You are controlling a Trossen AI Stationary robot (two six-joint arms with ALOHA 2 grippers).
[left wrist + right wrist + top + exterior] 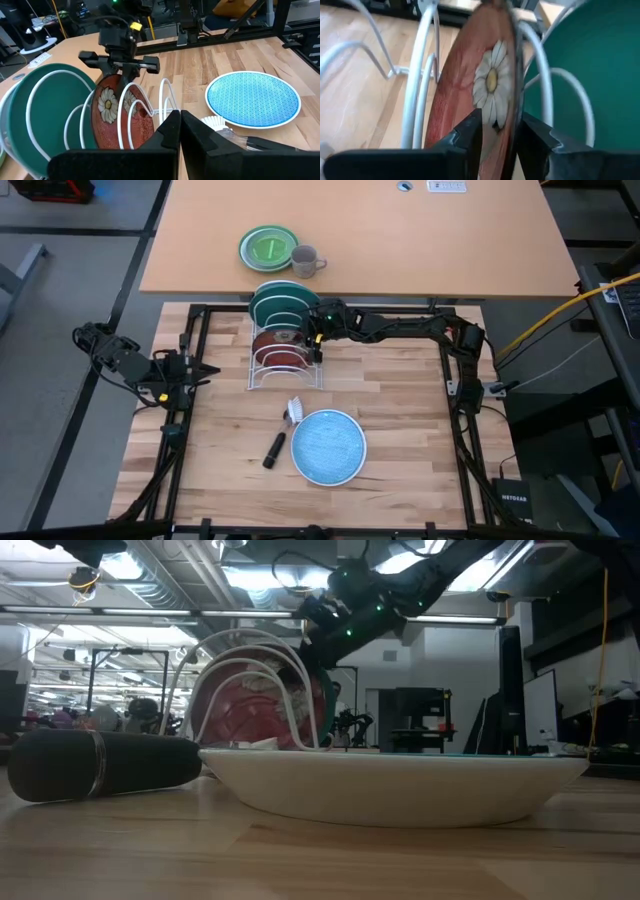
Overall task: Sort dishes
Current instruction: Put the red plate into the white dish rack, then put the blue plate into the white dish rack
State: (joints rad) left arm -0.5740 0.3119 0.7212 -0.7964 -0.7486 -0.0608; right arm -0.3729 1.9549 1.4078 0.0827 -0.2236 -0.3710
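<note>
Fingers of the right gripper (499,131) straddle the dark red daisy plate's (470,95) rim, slightly spread; withdrawing crookedly could drag it from the white wire rack (285,365).

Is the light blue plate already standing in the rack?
No, the light blue plate lies flat on the table, apart from the rack.

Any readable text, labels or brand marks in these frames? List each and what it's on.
"NETGEAR": probably, on the small black box off the table's right front corner in the high view; too small to be sure.
White label on the far tan table: print too small to read.
Dark red patterned plate: daisy pattern only, no text.
Nothing else legible.
</note>
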